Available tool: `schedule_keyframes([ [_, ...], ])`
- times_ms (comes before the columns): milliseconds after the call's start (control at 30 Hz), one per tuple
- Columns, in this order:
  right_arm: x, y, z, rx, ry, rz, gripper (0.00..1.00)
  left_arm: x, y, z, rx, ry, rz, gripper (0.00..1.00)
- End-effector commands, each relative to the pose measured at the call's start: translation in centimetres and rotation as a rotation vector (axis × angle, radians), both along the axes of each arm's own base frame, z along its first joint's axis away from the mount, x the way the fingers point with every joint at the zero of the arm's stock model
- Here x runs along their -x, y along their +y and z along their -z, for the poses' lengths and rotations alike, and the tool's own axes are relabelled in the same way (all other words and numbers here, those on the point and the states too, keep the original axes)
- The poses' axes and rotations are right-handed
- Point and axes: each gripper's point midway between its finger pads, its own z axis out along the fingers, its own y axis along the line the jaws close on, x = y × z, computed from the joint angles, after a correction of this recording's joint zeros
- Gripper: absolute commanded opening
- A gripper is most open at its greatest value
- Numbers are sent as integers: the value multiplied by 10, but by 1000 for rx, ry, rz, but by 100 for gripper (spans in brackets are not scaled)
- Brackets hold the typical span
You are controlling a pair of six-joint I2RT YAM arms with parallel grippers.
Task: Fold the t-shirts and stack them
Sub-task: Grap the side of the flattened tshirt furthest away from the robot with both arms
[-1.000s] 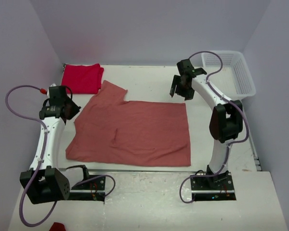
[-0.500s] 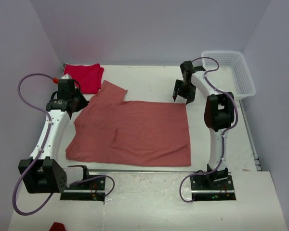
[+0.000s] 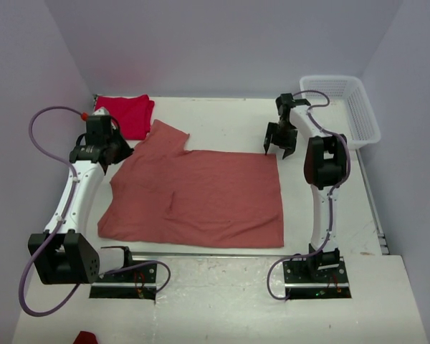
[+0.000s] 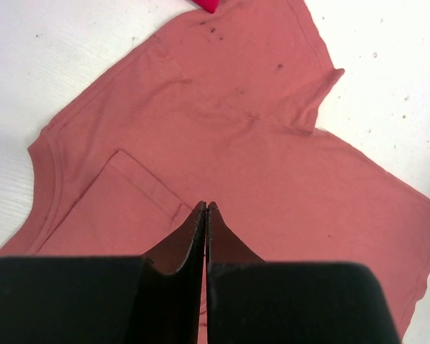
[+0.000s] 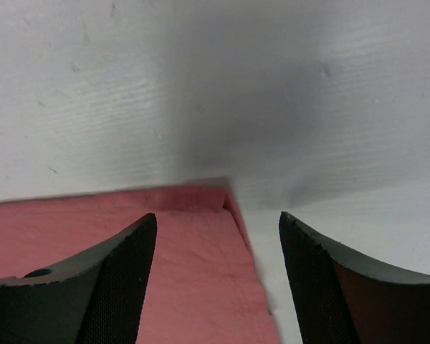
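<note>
Table (image 3: 222, 118): pale, carries everything.

Salmon-pink tee (image 3: 201, 197): spread nearly flat across the centre of the top frame. One sleeve points upper left, and there's a small crease ridge left of middle.

Red tee (image 3: 122, 115): folded compact at upper left, right by that sleeve's tip.

White mesh basket (image 3: 365, 118): upper right, well apart from both tees.

Handling call: the cloth is light and limp, so it will sag and drag. Pinch at corners or hem and lift two points together.

Right end effector (image 5: 218, 222): jaws wide, straddling the pink tee's upper-right corner. Can't tell if there's contact.

Left end effector (image 4: 206, 209): fingers pressed together, holding nothing, over the tee's left side.
</note>
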Motion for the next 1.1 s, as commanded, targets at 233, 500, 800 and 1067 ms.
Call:
schedule_keyframes([
  [233,-7,19,-13,-128,53,-61,65,-17,-11,-37,11,-104,75,0],
  [500,10,20,-10,-144,98,-61,59,-20,-12,-56,7,-133,81,0],
  [800,10,22,-9,-157,128,-62,47,-20,-12,-65,3,-148,92,0],
  [1067,-6,2,-12,-41,20,-41,61,-18,-16,-54,20,-133,111,0],
])
